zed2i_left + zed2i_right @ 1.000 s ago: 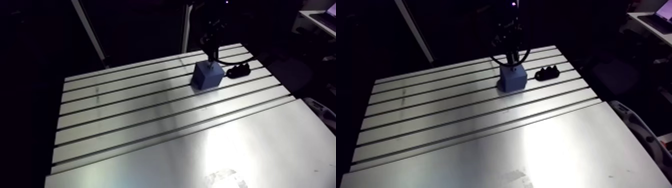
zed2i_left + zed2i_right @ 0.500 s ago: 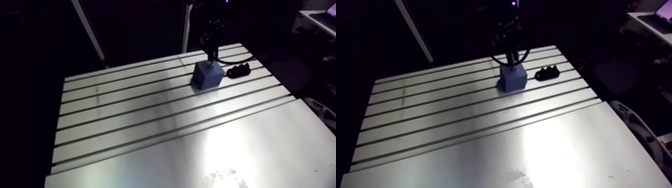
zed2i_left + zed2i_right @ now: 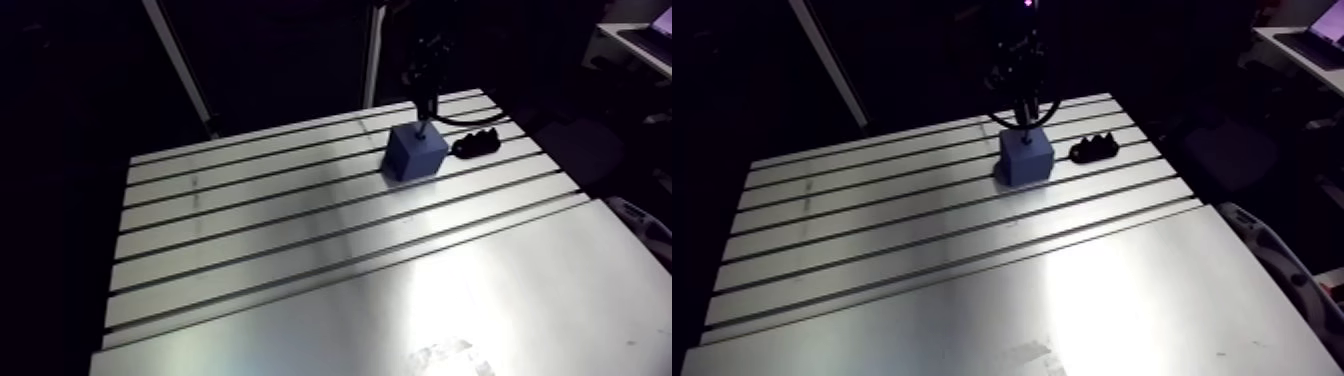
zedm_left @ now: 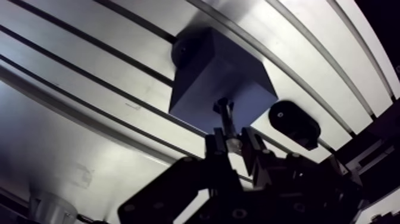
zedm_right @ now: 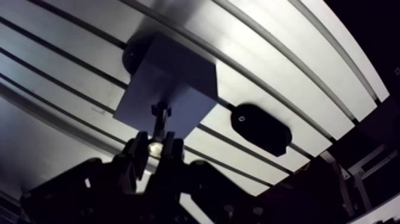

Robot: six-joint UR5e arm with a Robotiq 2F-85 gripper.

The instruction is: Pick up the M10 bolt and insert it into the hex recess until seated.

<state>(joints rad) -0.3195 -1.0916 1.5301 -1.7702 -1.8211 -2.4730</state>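
- The bench (image 3: 300, 250) is slotted aluminium, with dark grooves running across it.
- A blue block (image 4: 208, 71) stands on the bench towards its far side, straddling the grooves.
- A black holder (image 4: 293, 123), low and elongated, lies on the bench just beside the block and apart from it.
- The end effector (image 4: 233, 142) hangs directly above the block, coming down from the arm's wrist.
- In the wrist view its two fingers (image 4: 215, 145) are drawn close together and clamp the bolt (image 5: 159, 119) by the shank, so it is closed on the bolt with only the shank's width between them.
- The bolt points straight down from the fingers, with its wider head end lowest.
- The bolt's head lies over the block's top face, near its middle.
- In the arm view the bolt's lower end sits level with the top of the block.
- I cannot tell whether the head touches the block or has entered the recess; the recess itself is not visible beneath the bolt.
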